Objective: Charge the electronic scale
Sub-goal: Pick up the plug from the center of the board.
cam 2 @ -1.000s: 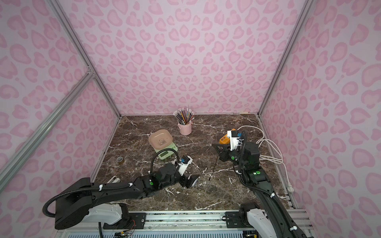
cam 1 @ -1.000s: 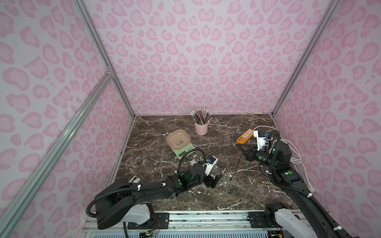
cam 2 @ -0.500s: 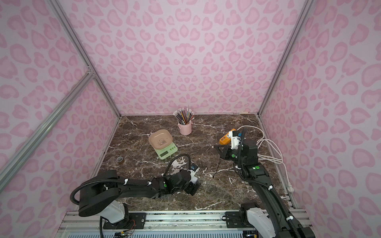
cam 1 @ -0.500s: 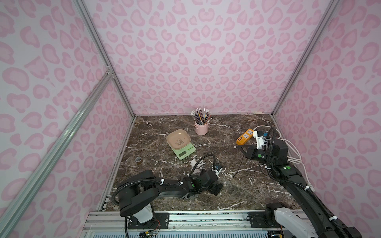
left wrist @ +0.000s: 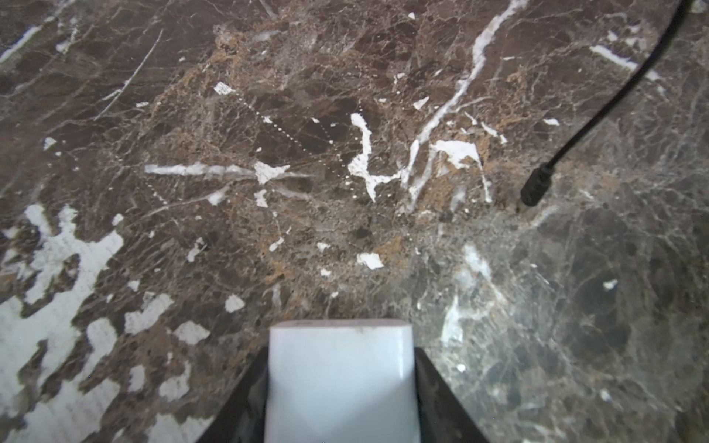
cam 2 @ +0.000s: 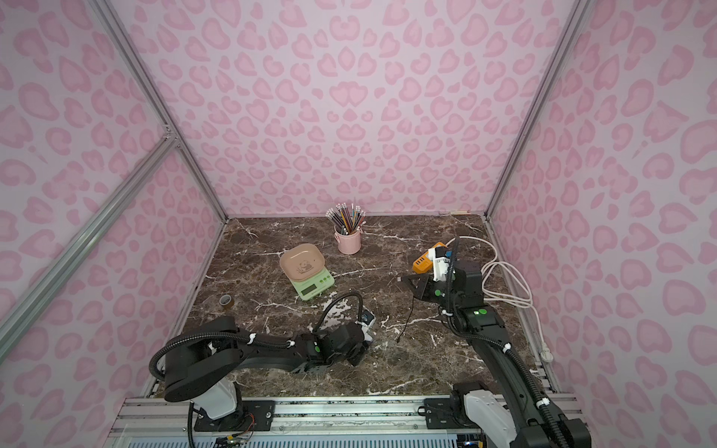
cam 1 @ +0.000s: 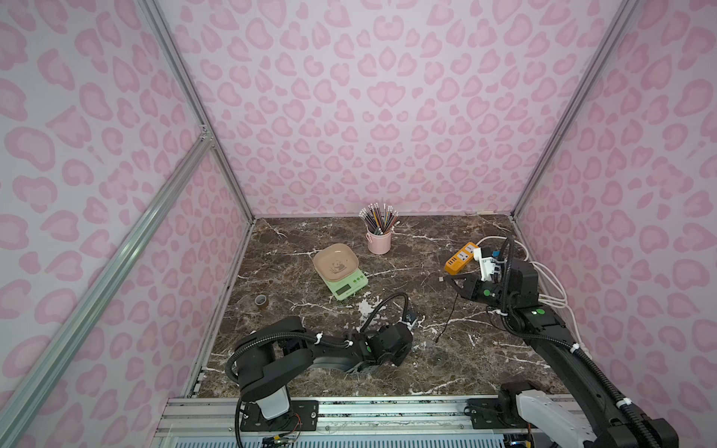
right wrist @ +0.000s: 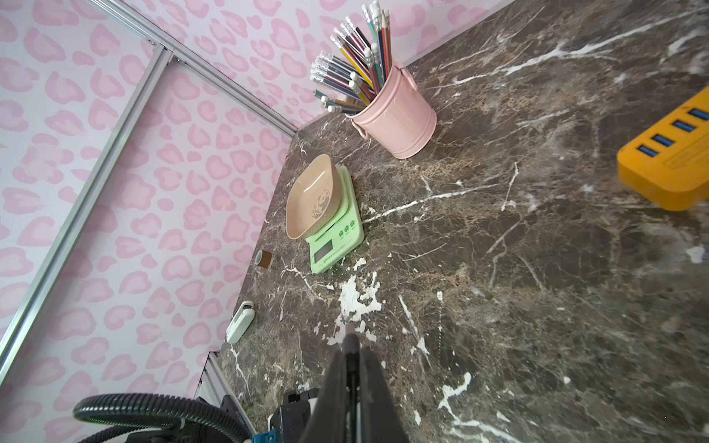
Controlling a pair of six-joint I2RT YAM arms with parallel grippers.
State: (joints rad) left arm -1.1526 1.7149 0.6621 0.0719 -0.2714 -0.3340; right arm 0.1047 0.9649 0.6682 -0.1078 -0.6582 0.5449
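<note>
Scale (cam 1: 341,273), mint green with a beige panda tray on top, is set flat on the dark marble worktop (cam 1: 426,372), left of the middle and toward the back. It is shown in both top views and in the right wrist view (right wrist: 333,234), well apart from both claws.

Behind the scale and a little to its right, a pink cup of pencils (cam 1: 379,241) is stood. Farther to the right of the scale an orange power strip (cam 1: 459,262) is laid. Left of the scale and nearer the front, a small roll of tape (cam 1: 260,301) is seen.

To the right of the scale, the right claw (right wrist: 351,353) is held above the worktop and is clamped on one end of a thin black cable (cam 1: 450,322). The cable is hung down to the worktop, where its free plug (left wrist: 536,188) is laid.

In front of the scale and a little right, the left claw (left wrist: 341,353) is held low over the worktop. A white block (left wrist: 337,383) is gripped in it, with a finger against each side.
</note>
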